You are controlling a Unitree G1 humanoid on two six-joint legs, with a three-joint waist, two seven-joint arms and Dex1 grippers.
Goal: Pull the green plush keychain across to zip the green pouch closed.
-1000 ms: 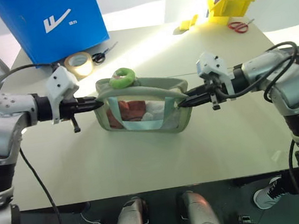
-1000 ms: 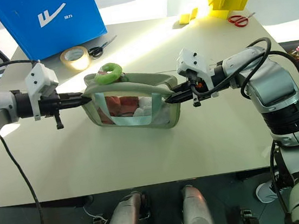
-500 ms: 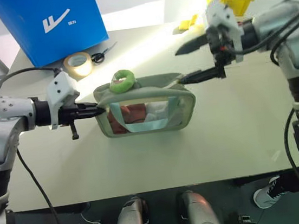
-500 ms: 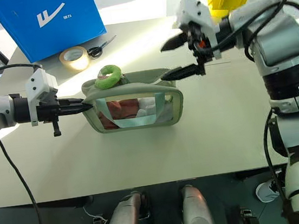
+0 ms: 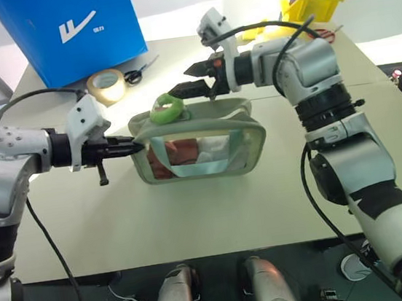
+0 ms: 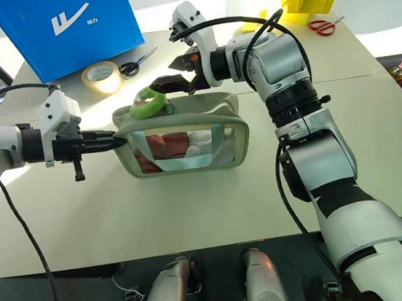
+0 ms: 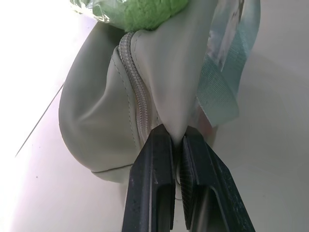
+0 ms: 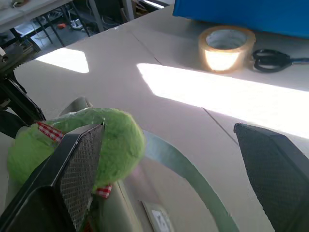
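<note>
Right end effector (image 5: 191, 80) stands spread wide above the top of the green pouch (image 5: 199, 145), one finger touching or just beside the green plush keychain (image 5: 166, 109), the other raised well clear of it; whether that lower finger actually presses on the plush cannot be told. From the right wrist camera, the near finger (image 8: 72, 179) overlaps the fuzzy ring. Left end effector (image 5: 131, 143) is pressed together, pinching the pouch's fabric at its 9 o'clock end, right beside the zipper seam, as the left wrist camera shows.

The pouch sits near the middle of the worktop (image 5: 295, 198), its clear side facing the robot, with red and white items behind the plastic and a light teal strap hanging across it. The keychain rests on the pouch's top edge toward 10 o'clock.

At 11 o'clock from the pouch lie a tan roll of tape (image 5: 105, 83) and black scissors (image 5: 136, 72), in front of a blue box (image 5: 69, 31). A yellow bin (image 5: 311, 1) stands toward 1 o'clock, well apart.
</note>
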